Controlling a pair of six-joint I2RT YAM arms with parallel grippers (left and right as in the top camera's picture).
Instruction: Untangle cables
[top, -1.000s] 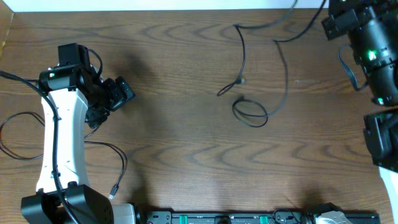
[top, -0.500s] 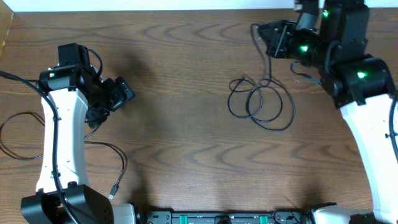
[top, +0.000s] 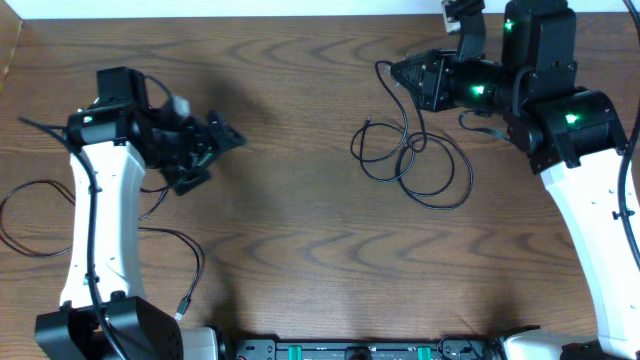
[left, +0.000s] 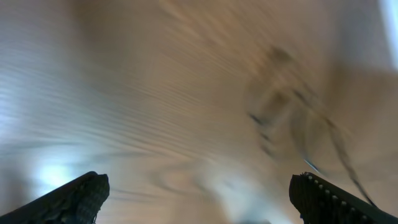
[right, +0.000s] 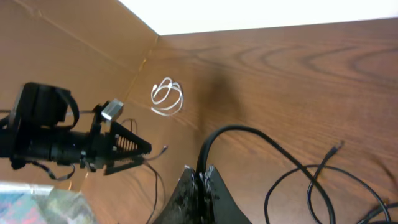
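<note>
One black cable lies looped at the overhead view's upper right, one strand pinched in the closed right gripper (right: 200, 176); the left gripper (left: 199, 186) gapes wide, empty.

table (top: 300, 250): brown wood with bold dark grain, smooth, faint sheen under the light
black cables (right: 245, 129): thin, smooth sheath that looks like plastic or rubber, dull gloss
white cable (right: 166, 98): smooth, bright, slightly glossy
arm shells (top: 85, 240): white hard plastic, smooth, semi-gloss
arm joints (top: 545, 60): black casing, matt
left gripper (left: 198, 183): black and matt; fingers (left: 78, 199) finely ribbed, rough-looking
right gripper (right: 200, 177): black, matt, coarse and grainy
side board (right: 74, 56): plain brown, matt, like cardboard
</note>
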